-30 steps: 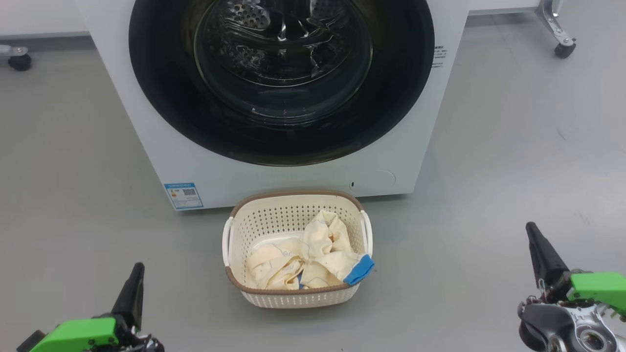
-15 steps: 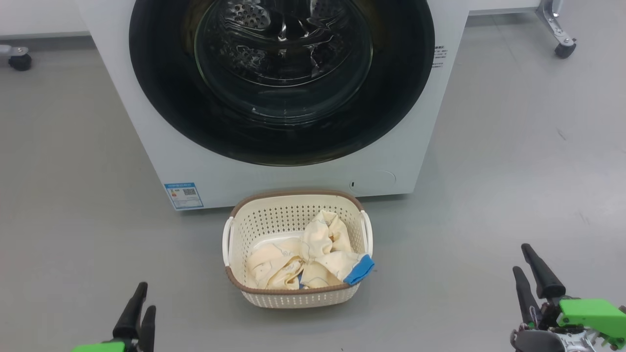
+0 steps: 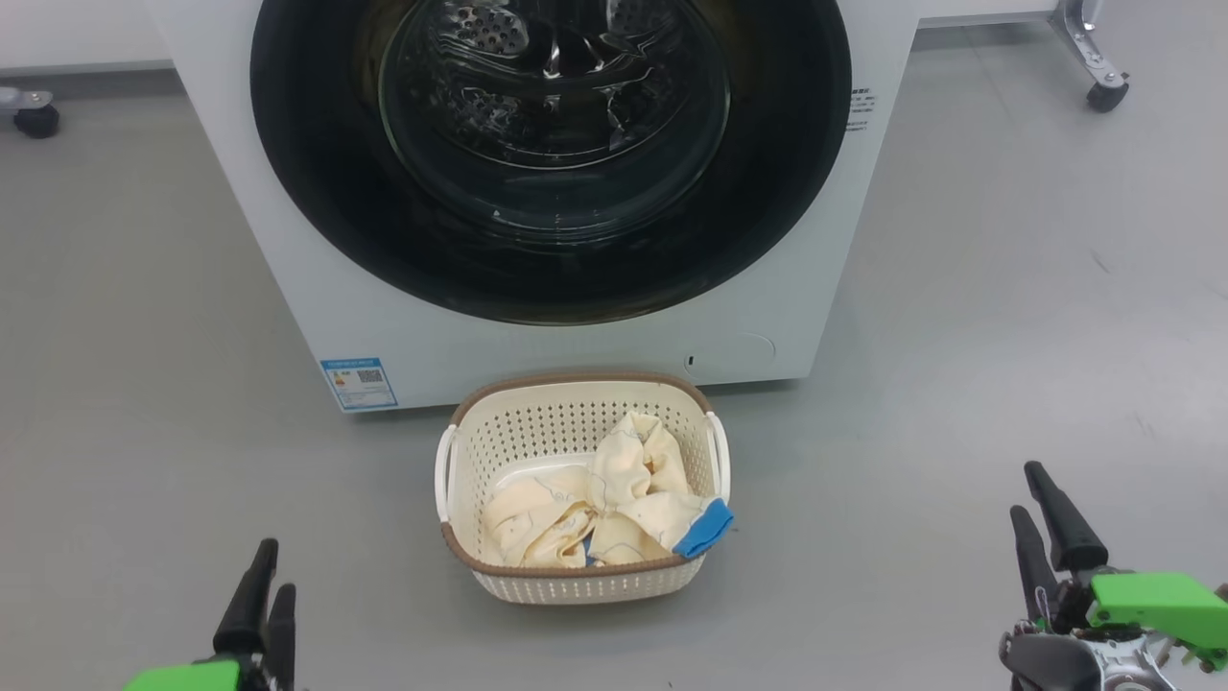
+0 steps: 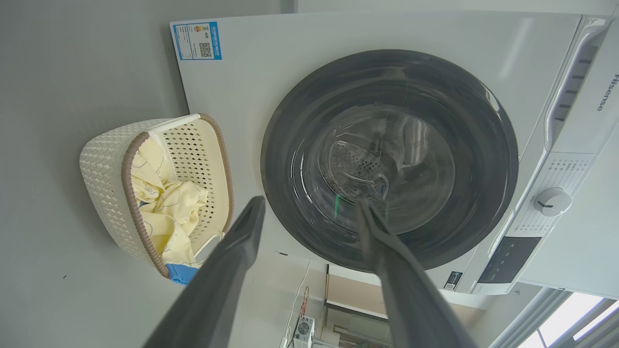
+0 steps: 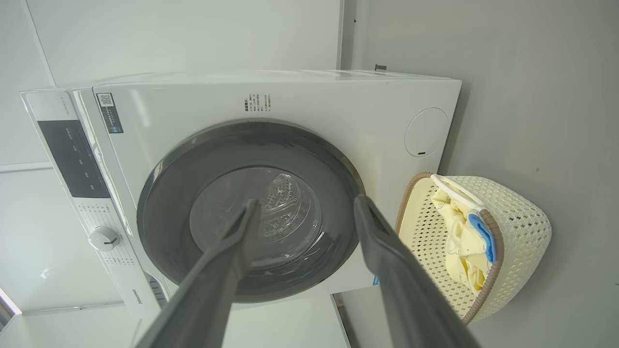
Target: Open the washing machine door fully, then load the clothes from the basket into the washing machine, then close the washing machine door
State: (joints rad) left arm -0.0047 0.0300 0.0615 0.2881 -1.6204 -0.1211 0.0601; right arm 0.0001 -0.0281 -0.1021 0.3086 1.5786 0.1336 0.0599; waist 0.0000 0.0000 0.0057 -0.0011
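Door-opening step: washing machine door [image 3: 552, 154] closed; left end effector [image 3: 276, 566] and right end effector [image 3: 1026, 489] spread, empty — next, grip the door edge.

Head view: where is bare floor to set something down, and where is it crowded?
Bare floor lies left of the basket, toward the left gripper, and right of it, toward the right gripper. Crowded: the narrow strip between basket and washing machine, and the basket itself, piled with clothes.

You see a white washing machine [image 3: 317, 307] with a blue label [image 3: 359, 383], a black-framed washing machine door [image 3: 317, 192], a cream perforated basket [image 3: 537, 422] with brown woven rim, and cream-yellow clothes [image 3: 633, 480] with thin blue lines and blue trim.
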